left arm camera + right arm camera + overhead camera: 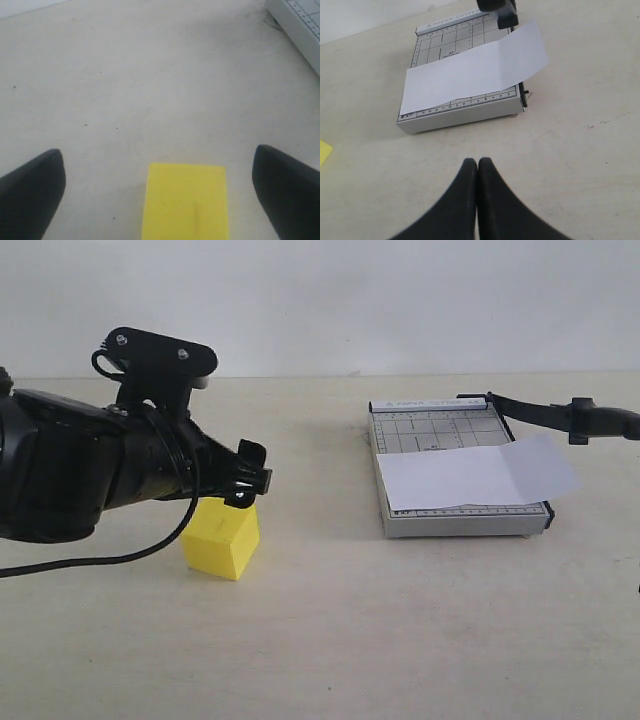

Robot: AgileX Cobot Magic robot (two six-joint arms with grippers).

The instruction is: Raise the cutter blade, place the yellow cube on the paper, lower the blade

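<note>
Cutter blade [540, 412] points rightward, seemingly raised.

Soft, even light is washing my desk [400, 640]; faint shadows are lying beside cube [222, 540] and board [440, 430]; my gripper [478, 162] is blurring slightly.

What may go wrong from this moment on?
1. The left tool is open wide, and the yellow cube looks off-centre between its fingers; closing may push or turn it.
2. The blade stands raised with nothing holding it, the right tool being shut and away; it might drop.
3. The paper overhangs the board on the blade side; a cube set there could tip.
</note>
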